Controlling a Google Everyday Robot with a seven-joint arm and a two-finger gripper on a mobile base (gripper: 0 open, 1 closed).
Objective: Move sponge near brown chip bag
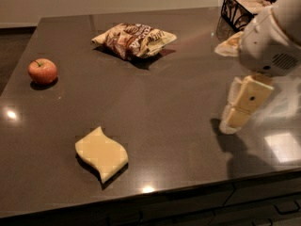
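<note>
The pale yellow sponge [102, 153] lies flat near the front edge of the dark countertop [169, 102], left of centre. The brown chip bag [135, 40] lies crumpled at the back centre, far from the sponge. My gripper [233, 121] hangs below the white arm [273, 41] at the right side, low over the counter. It is well to the right of the sponge and holds nothing that I can see.
A red apple [42, 71] sits at the left. A black wire basket [242, 6] stands at the back right. The counter's front edge runs just below the sponge.
</note>
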